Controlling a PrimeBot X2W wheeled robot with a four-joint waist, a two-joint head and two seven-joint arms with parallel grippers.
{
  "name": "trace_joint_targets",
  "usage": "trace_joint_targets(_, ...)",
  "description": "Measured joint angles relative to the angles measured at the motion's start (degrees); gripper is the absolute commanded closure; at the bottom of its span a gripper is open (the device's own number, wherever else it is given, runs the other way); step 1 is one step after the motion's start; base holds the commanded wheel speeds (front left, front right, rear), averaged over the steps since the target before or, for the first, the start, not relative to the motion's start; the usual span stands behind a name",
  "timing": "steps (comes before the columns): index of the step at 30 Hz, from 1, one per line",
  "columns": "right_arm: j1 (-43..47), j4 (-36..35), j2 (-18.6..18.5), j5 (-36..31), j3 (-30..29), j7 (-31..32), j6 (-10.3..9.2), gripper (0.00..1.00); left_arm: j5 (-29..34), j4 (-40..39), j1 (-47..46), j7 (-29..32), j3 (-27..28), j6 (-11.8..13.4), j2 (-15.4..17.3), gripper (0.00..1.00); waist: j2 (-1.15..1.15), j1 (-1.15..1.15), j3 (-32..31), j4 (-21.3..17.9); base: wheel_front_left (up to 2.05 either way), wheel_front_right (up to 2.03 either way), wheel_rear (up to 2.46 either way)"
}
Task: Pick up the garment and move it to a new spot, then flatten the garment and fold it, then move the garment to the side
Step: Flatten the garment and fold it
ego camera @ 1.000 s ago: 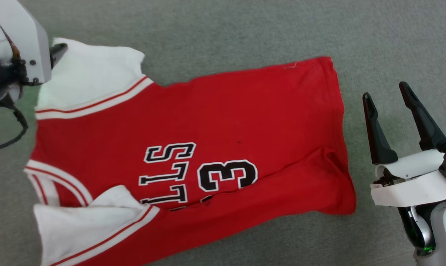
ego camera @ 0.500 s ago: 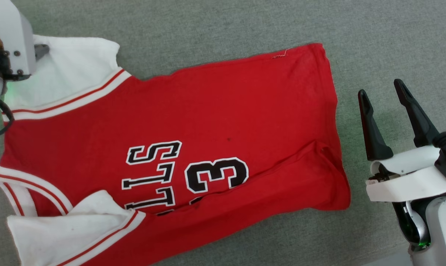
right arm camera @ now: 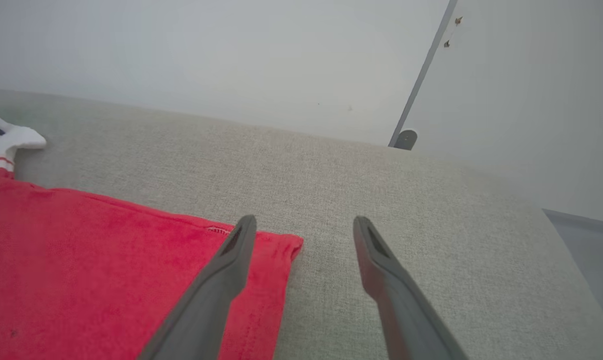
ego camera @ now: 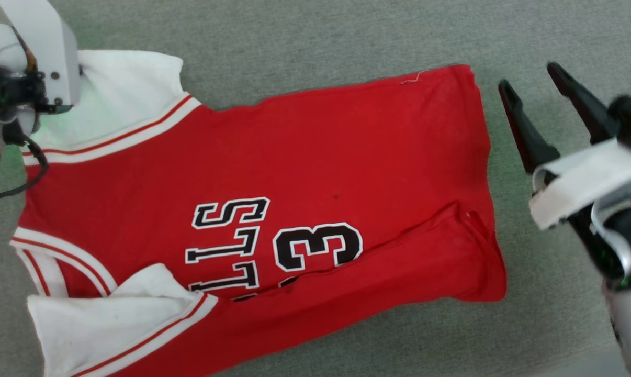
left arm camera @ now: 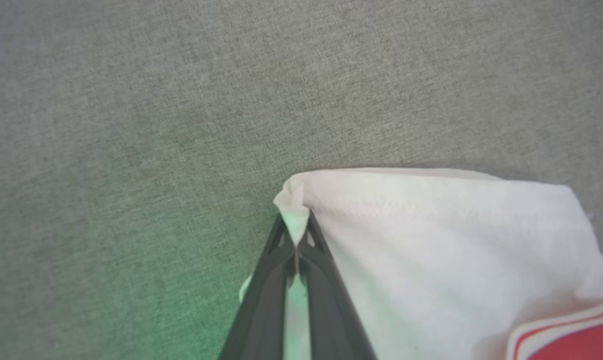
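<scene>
left pincer (left arm camera: 295, 232) seemingly on garment (ego camera: 294, 173) sleeve (left arm camera: 431, 240)

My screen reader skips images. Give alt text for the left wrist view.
The left gripper, jaws shut, pinches the garment by a white sleeve corner, over a grey woven surface. Red-striped trim shows at lower right.

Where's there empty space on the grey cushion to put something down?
Bare grey surface lies beyond the garment, along the head view's top, and between its hem and the open right gripper. It is crowded at the left, where the left gripper pinches the white sleeve.
</scene>
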Motion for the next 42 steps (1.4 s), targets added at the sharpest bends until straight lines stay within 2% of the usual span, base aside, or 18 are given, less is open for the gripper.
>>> trace_joint_targets(6,-9.0,7.3,-0.5,5.3,0.8,12.1,0.00,0.00,0.0,1.1,-1.2,-0.9,-0.5,-0.5,-1.8,1.00,0.00,0.00,0.3,1.3,0.00,0.00,0.00)
trace_joint_targets(12,-16.0,15.1,-1.5,8.2,5.0,23.6,0.00,0.00,0.0,2.4,-2.4,-1.9,-0.7,-1.4,-3.1,1.00,0.00,0.00,1.0,2.6,0.00,0.00,0.00)
trace_joint_targets(17,-19.6,21.1,-1.7,9.4,7.1,29.5,0.00,0.00,0.0,3.5,-3.4,-2.7,-1.0,-1.9,-4.2,1.00,0.00,0.00,1.5,3.5,0.00,0.00,0.00)
trace_joint_targets(22,-22.6,25.4,-1.4,11.4,8.9,32.7,-0.01,0.00,0.0,4.6,-4.1,-3.4,-1.1,-2.5,-4.9,1.00,0.00,0.00,2.0,4.1,0.00,0.00,0.00)
trace_joint_targets(23,-23.2,26.2,-1.4,11.7,9.3,33.3,-0.01,0.34,0.0,4.9,-4.3,-3.5,-1.2,-2.7,-5.0,1.00,0.00,0.00,2.0,4.1,0.00,0.00,0.00)
trace_joint_targets(24,-23.8,26.7,-1.5,12.0,9.8,33.8,-0.03,0.64,0.0,5.2,-4.5,-3.7,-1.2,-2.9,-5.1,1.00,0.00,0.00,2.1,4.2,0.00,0.00,0.00)
trace_joint_targets(25,-24.2,27.1,-1.6,12.4,10.3,34.0,-0.04,1.00,0.0,5.4,-4.6,-3.7,-1.3,-2.9,-5.3,1.00,0.00,0.00,2.1,4.3,0.00,0.00,0.00)
trace_joint_targets(33,-26.3,30.3,-2.3,14.2,12.7,33.8,0.00,1.00,-0.1,7.4,-4.9,-5.8,-1.6,-3.9,-6.8,1.00,0.00,0.00,1.0,5.3,0.00,0.00,0.00)
trace_joint_targets(42,-25.8,31.2,-5.2,15.1,14.8,28.6,0.00,1.00,-0.6,8.3,-4.4,-8.8,-1.7,-5.3,-7.7,1.00,0.00,0.00,-2.9,7.4,0.00,0.00,0.00)
